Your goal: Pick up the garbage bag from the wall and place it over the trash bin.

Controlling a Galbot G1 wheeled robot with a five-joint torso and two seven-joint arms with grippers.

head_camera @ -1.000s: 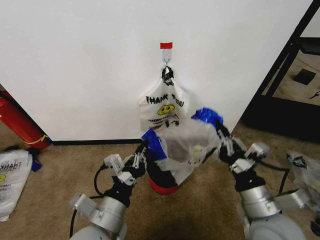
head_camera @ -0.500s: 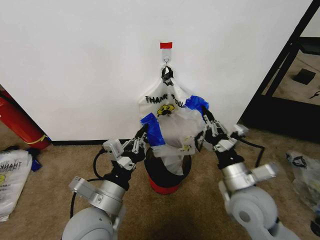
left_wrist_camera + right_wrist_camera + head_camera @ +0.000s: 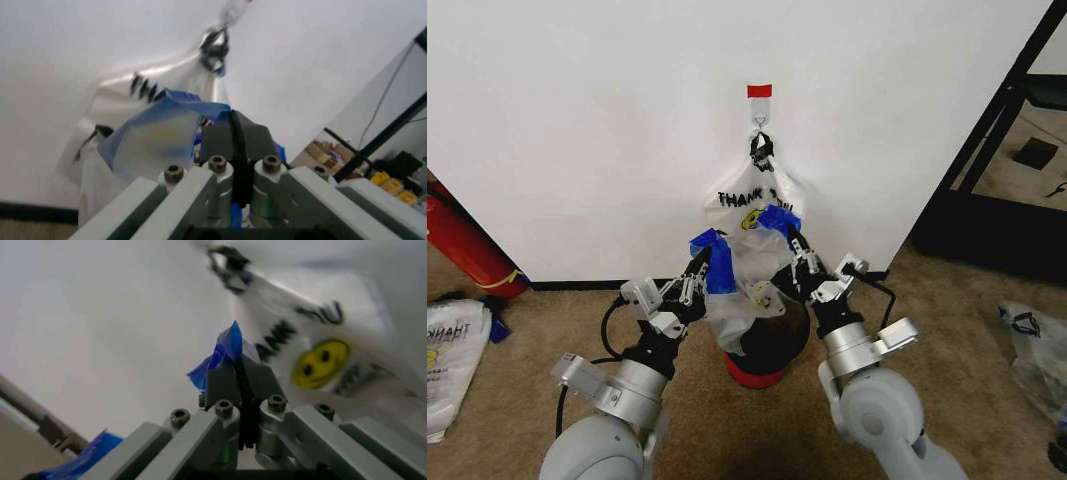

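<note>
Bag (image 3: 745,290) is off the wall (image 3: 577,120) at frame centre, clamped by its blue edges in left gripper (image 3: 699,262) and right gripper (image 3: 789,240), held above the bin (image 3: 772,345); seating over the rim remains.

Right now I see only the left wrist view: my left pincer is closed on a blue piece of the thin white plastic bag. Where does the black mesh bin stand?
Observer: The small round black mesh trash bin, with its red base, stands on the carpet directly under the thin translucent white garbage bag.
Operator: Does the right pincer hold the bag too?
Observer: Yes. The right pincer is shut on a second blue piece.
Operator: Is the bag over the rim?
Observer: Not yet, it seems. It hangs between the pincers and only its bottom reaches the bin's top.
</note>
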